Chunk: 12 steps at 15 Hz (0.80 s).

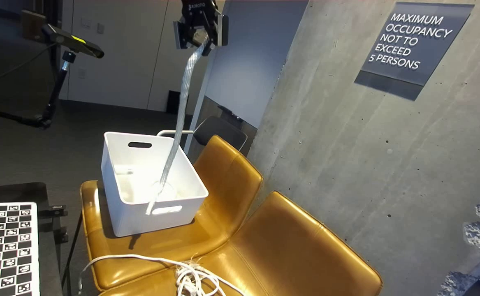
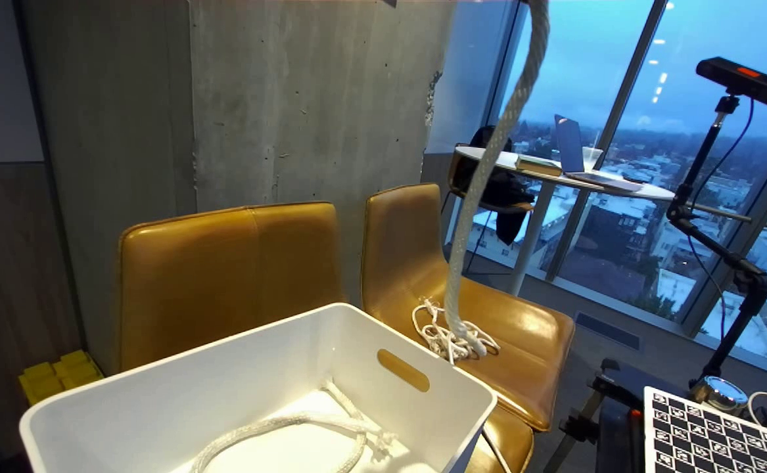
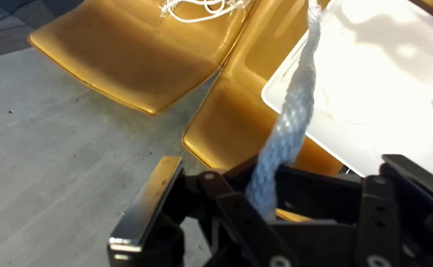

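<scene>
Exterior view: left, the white bin (image 1: 174,220) sits on a tan chair (image 1: 217,220), apparently for height; next, above, the tool (image 1: 201,37), clamped on the pale rope (image 1: 184,94) near its top, lets its length dangle near the bin's edge; rightward, room seems free until the concrete wall (image 1: 330,144).

The fingers (image 1: 223,31) are black and silvery grey. Between the fingers, the rope (image 3: 294,118) is pale grey with a slanting weave, bluish near them. Below them, the bin (image 1: 153,225) is white, the chairs (image 1: 301,242) golden tan and the cord (image 1: 188,271) white. Further below, the board (image 1: 5,250) has black-and-white checks. Right of the fingers in an exterior view, the wall (image 1: 330,144) is mottled grey with dark specks, the sign (image 1: 408,53) slate blue with white letters; left of them, the camera (image 1: 69,41) is black with a yellow stripe
</scene>
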Each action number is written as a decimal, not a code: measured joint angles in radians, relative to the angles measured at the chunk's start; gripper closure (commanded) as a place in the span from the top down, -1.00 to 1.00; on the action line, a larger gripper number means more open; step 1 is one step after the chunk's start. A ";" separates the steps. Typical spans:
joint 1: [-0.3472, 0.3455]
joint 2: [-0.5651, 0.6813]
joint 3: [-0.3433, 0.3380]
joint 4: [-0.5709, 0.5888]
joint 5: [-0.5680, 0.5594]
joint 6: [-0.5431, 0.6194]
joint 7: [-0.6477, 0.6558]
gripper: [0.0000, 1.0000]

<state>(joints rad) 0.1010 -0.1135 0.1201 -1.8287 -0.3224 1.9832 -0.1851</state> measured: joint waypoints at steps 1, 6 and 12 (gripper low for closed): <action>0.008 0.030 0.010 0.049 -0.002 -0.009 0.003 -1.00; 0.049 0.208 0.036 0.265 -0.005 -0.034 0.020 -1.00; 0.116 0.418 0.038 0.432 -0.005 -0.035 0.060 -1.00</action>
<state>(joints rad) 0.2173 0.3050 0.1578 -1.3967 -0.3276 1.9485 -0.1250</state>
